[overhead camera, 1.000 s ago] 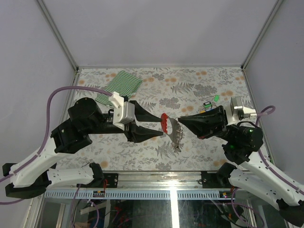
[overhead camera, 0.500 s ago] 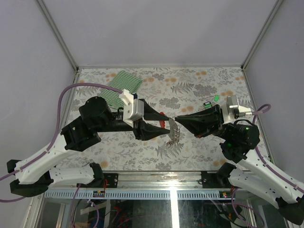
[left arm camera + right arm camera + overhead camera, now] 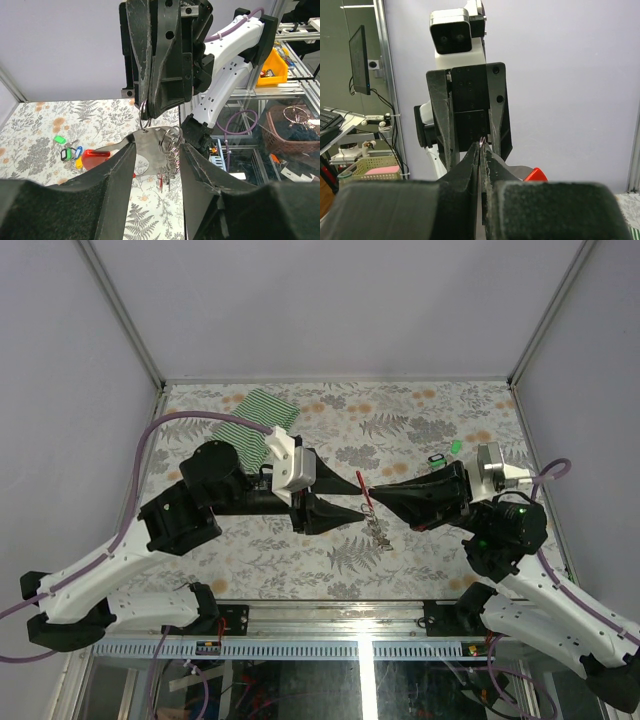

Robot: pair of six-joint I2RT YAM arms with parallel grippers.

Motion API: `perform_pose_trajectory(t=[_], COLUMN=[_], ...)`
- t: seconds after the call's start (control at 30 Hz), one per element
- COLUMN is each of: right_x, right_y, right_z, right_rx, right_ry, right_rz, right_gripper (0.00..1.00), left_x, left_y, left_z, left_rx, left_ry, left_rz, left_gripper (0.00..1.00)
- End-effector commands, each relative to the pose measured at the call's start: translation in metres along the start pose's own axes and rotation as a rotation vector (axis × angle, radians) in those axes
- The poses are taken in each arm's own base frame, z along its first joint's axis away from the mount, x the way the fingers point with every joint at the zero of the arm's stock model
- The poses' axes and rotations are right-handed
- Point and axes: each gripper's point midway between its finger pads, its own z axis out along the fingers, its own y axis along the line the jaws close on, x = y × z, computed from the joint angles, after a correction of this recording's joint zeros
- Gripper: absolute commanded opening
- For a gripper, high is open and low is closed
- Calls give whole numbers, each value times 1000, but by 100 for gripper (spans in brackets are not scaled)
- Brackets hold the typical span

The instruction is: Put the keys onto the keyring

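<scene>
Floral tabletop (image 3: 400,410) inside grey walls. Over its middle, the left gripper (image 3: 358,498) is part open around the keyring (image 3: 150,152), and the right gripper (image 3: 372,490) is pinched shut on a small ring at its top. In the last second the left arm has pushed in and turned the keyring edge-on, likely lining up for threading. Beyond, the keys (image 3: 70,151) lie toward the right edge — not yet picked up.

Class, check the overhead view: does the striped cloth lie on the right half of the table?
No, the striped cloth lies at the far left corner of the table.
</scene>
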Motion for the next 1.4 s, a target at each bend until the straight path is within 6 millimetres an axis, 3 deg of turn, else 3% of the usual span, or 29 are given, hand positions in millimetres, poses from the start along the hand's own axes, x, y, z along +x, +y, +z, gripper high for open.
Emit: perform_pose_trajectory(t=[0.0, 0.27, 0.43, 0.7, 0.77, 0.97, 1.13, 1.37], right_x=[-31, -32, -32, -27, -26, -24, -27, -31], right_y=[21, 0, -35, -92, -108, -143, -154, -152], right_z=[8, 7, 5, -6, -13, -27, -25, -20], right_rx=[-86, 37, 217, 497, 586, 786, 843, 837], right_ry=[-70, -64, -40, -2, -9, -2, -8, -39], right_rz=[-54, -100, -155, -202, -198, -188, -162, -124], right_gripper=[0, 0, 0, 0, 0, 0, 0, 0], left_x=[-24, -24, -18, 0, 6, 30, 60, 71], left_y=[1, 17, 39, 91, 100, 119, 135, 153], left_z=[3, 0, -2, -15, -16, -11, -6, -1], left_rx=[6, -91, -221, -525, -577, -665, -749, -882], left_ry=[-75, -81, -82, -56, -46, -14, 32, -42], left_rz=[47, 33, 9, -30, -39, -32, 14, 77], left_gripper=[41, 44, 54, 72, 82, 92, 95, 94])
